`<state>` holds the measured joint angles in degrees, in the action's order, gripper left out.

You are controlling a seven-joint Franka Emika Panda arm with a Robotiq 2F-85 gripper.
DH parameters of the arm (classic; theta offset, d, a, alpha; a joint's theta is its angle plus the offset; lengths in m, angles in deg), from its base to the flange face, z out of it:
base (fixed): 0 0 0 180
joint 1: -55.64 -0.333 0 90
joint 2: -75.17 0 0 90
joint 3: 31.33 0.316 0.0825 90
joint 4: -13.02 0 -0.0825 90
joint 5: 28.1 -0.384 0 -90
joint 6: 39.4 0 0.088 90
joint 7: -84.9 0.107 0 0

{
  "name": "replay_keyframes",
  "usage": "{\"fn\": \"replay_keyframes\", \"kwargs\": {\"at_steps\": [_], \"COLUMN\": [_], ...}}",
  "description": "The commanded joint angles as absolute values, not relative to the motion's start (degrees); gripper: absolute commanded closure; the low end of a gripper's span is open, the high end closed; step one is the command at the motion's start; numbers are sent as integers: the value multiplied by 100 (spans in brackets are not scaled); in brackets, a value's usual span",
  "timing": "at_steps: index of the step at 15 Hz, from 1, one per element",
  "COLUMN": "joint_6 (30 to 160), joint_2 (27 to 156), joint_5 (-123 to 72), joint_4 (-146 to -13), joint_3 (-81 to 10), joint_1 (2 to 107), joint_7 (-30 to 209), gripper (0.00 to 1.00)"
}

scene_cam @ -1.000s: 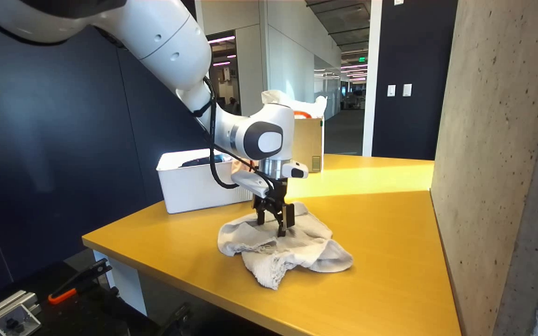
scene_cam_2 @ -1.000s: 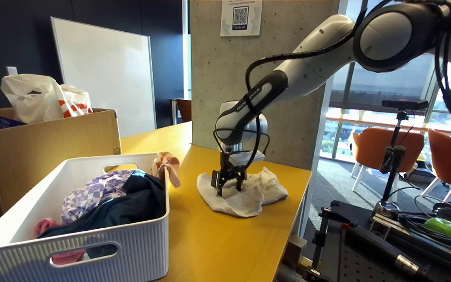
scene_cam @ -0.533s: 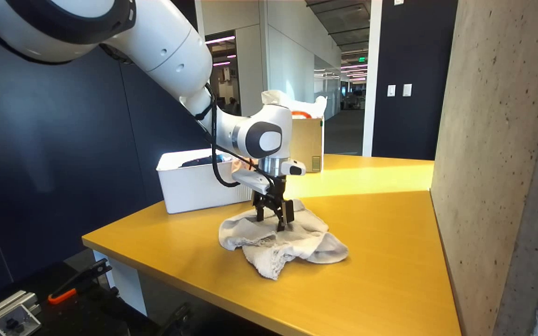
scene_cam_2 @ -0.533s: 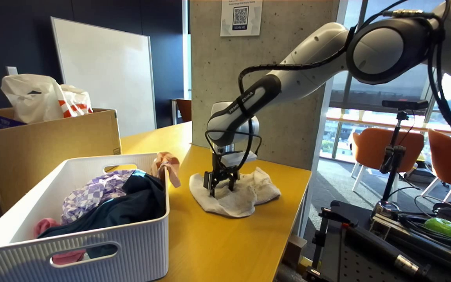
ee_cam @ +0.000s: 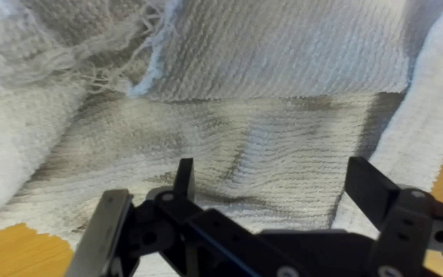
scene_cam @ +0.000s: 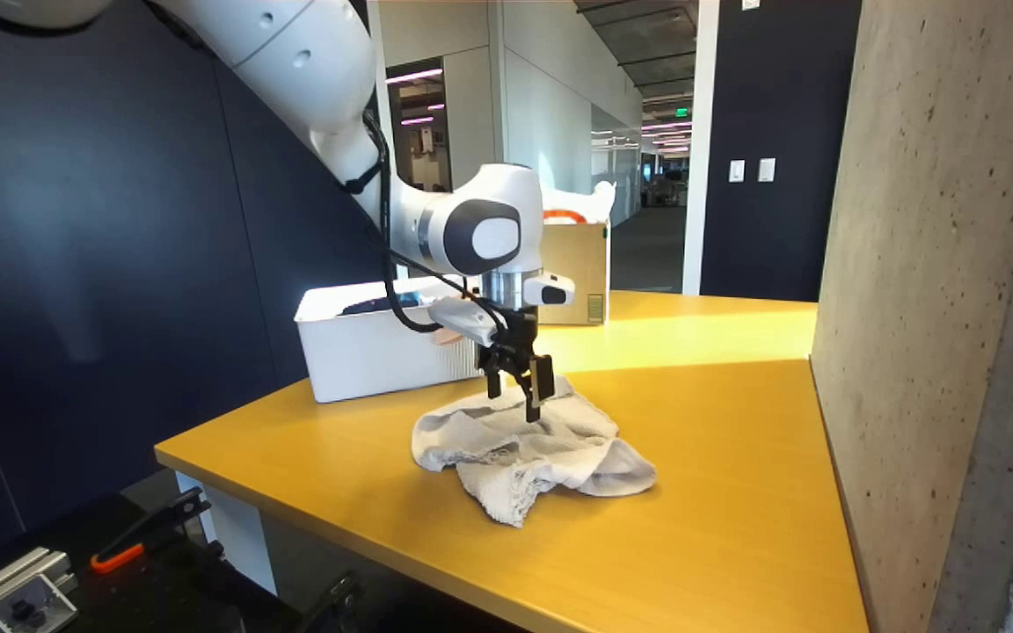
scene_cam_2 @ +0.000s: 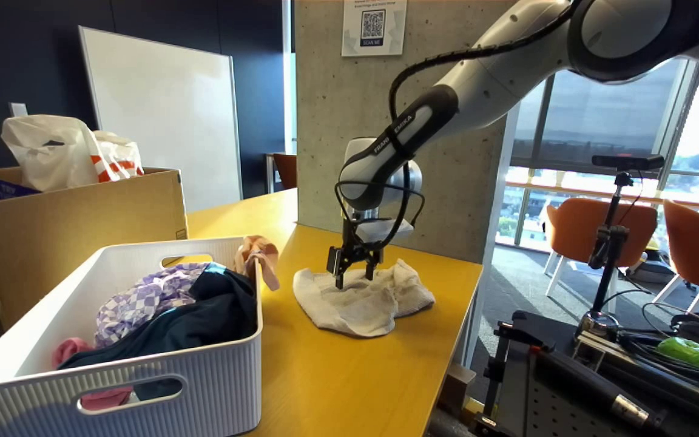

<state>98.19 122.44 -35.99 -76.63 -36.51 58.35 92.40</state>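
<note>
A crumpled off-white knit cloth (scene_cam: 550, 470) with a frayed edge lies on the yellow table, also seen in an exterior view as a spread cloth (scene_cam_2: 349, 312). Over its middle hangs my black gripper (scene_cam: 513, 407), fingers pointing down and wide apart. In the wrist view the gripper (ee_cam: 270, 161) has nothing between its fingers; folds of the cloth (ee_cam: 267, 61) fill the space beyond and below them. From an exterior view the gripper (scene_cam_2: 355, 282) appears slightly above the cloth, its tips apart from the fabric as far as I can see.
A white ribbed bin (scene_cam_2: 216, 370) on the table holds dark, purple-checked and pink clothes, with a peach cloth (scene_cam_2: 258, 258) over its rim. Behind it stands a cardboard box (scene_cam_2: 82, 224) with plastic bags. A concrete pillar (scene_cam: 937, 308) borders the table.
Cloth and gripper first shifted slightly together towards the bin's side. Since then the gripper has risen off the cloth, which has stayed where it lies. The fingers have stayed open throughout.
</note>
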Motion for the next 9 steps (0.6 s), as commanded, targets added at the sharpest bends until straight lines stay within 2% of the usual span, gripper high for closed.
{"fn": "replay_keyframes", "kwargs": {"at_steps": [1,5,9], "joint_6": [10218,9998,9319], "joint_2": [11072,10182,9991], "joint_5": [-3411,-3227,-3206], "joint_4": [-8985,-9650,-9474], "joint_3": [-3841,-4006,-3956], "joint_1": [5719,5696,5873], "joint_7": [9523,9815,9792], "gripper": [0,0,0]}}
